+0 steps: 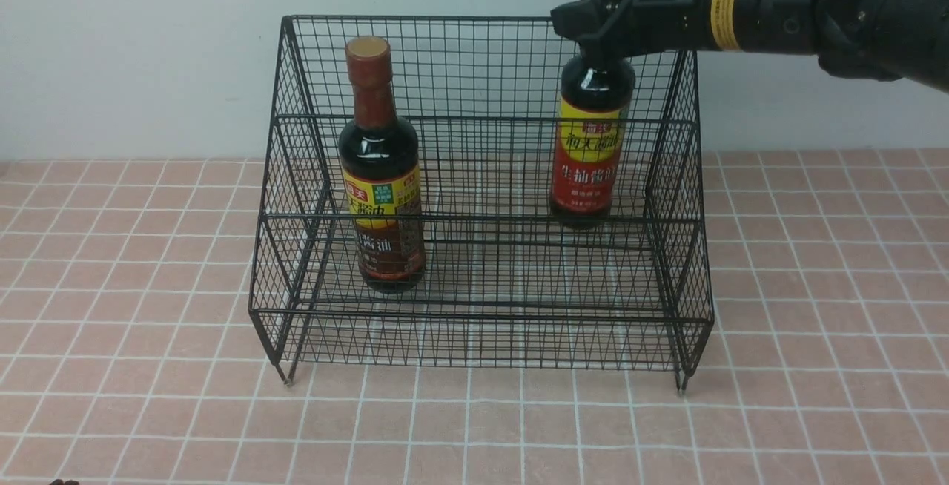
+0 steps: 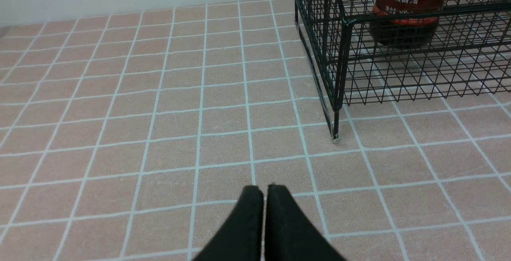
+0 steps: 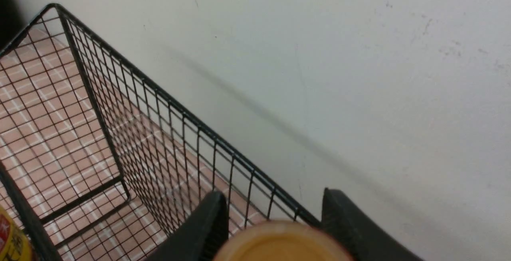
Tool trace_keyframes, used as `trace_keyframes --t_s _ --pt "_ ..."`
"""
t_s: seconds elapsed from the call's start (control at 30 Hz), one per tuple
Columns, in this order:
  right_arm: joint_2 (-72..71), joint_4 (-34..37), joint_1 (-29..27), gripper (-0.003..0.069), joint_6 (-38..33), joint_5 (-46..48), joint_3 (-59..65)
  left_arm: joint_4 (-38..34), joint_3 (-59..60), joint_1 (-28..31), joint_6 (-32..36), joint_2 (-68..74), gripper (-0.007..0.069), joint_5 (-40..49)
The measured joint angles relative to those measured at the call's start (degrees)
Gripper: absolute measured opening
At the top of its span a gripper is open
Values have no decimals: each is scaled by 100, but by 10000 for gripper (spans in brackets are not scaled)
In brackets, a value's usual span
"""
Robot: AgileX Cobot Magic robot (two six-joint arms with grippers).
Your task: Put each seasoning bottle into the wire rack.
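Left end effector [image 2: 263, 191]: pressed together, empty, low over the pink tiled table [image 1: 148, 396].
Lower tier: the dark yellow-and-brown-labelled bottle [image 1: 382, 196] stands upright in the black wire-mesh stepped rack [image 1: 482, 308].
Upper tier: the dark yellow-and-red-labelled bottle [image 1: 591, 166] stands at the right.
Right end effector [image 1: 593, 25]: straddles that bottle's neck and is pinching it.
Risk: a finger catching the cap on withdrawal could topple the bottle forward.

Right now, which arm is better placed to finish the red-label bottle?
Right: its end effector sits around that bottle's neck in the rack; the left end effector is shut, low over the tiles.
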Motion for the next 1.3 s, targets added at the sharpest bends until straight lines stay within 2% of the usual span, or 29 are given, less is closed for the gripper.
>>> trace_keyframes --t_s 0.47,0.7,0.9,1.07,1.13,1.17,1.2,1.3 --pt "-144 4 0 304 13 0 -20 0 0 0 0 0 -7 4" --pt "-761 4 0 304 13 38 -20 0 0 0 0 0 -7 4" --pt "-1506 4 0 302 -51 528 -20 0 0 0 0 0 -7 4" --pt "-2177 11 0 254 -765 1227 -20 0 0 0 0 0 -7 4" --pt "-2563 38 0 188 -1809 1827 -20 0 0 0 0 0 -7 4" --pt "-2591 39 0 188 -1809 1880 -20 0 0 0 0 0 -7 4" --pt "-2798 68 0 143 -2561 2374 -20 0 0 0 0 0 -7 4" --pt "-3074 230 0 66 -3774 3433 2 0 0 0 0 0 -7 4"
